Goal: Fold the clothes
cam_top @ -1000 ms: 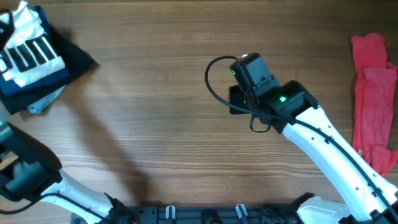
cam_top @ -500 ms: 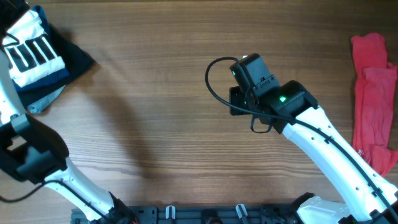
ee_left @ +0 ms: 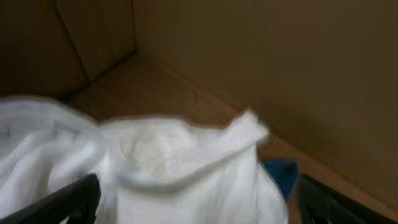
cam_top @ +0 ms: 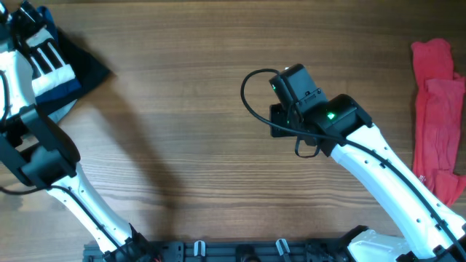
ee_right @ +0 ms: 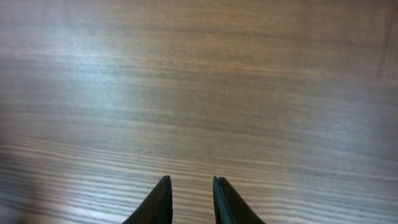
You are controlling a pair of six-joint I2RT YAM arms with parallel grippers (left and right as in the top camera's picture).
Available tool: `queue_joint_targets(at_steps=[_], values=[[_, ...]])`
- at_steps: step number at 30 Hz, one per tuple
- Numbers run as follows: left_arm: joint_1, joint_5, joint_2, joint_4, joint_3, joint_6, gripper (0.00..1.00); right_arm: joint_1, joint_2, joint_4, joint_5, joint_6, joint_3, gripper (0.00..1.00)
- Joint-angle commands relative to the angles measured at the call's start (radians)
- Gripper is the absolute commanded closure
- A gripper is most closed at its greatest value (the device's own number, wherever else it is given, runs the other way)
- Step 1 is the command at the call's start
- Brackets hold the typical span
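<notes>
- Clothes are sitting in a pile at the far left corner of the table, with the white striped T-shirt lying on top of the blue and dark stuff. What step is the rig working on here, you reckon?

- Looks to me like the left gripper is hanging right over that T-shirt with its jaws spread wide, gripping nothing. On the wrist view the white cloth is bunching up between the two fingers, but it's blurry, so I'm not calling whether they're touching it. Going in for a grab or letting go, honestly can't say.

- And the right gripper?

- It's idling over the bare middle of the table, jaws nearly pinched together, just a sliver of gap and nothing in it. Red shirts are lying in a heap along the right edge, nothing touching them.

- So what's next?

- I'm guessing here. If it's a pickup, the left one is going to need to clamp the white layer only, not the blue under it, then drag it out to the open middle where both arms can reach. Otherwise the red heap is looking like the next job, and that's on the right arm's side.
</notes>
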Motion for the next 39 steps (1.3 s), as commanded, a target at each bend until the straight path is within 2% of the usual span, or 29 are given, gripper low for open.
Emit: queue_joint_targets(at_steps=[1, 11, 18, 23, 29, 39], values=[[0.028, -0.029, 0.053, 0.087, 0.008, 0.023, 0.0, -0.002, -0.016, -0.021, 0.002, 0.03, 0.004, 0.78], [0.113, -0.161, 0.068, 0.118, 0.008, 0.014, 0.0, -0.002, -0.016, -0.039, 0.002, 0.055, 0.004, 0.78], [0.202, -0.165, 0.069, 0.064, 0.008, -0.129, 0.0, -0.002, -0.016, -0.051, -0.005, 0.064, 0.004, 0.78], [0.217, -0.113, 0.069, 0.029, 0.008, -0.131, 0.0, -0.002, -0.016, -0.055, -0.005, 0.076, 0.004, 0.78], [0.21, 0.026, 0.047, -0.024, 0.008, -0.132, 0.0, -0.002, -0.016, -0.063, -0.005, 0.081, 0.004, 0.78], [0.153, 0.029, -0.185, -0.054, 0.008, -0.131, 0.0, -0.003, -0.016, -0.051, -0.005, 0.079, 0.004, 0.77]])
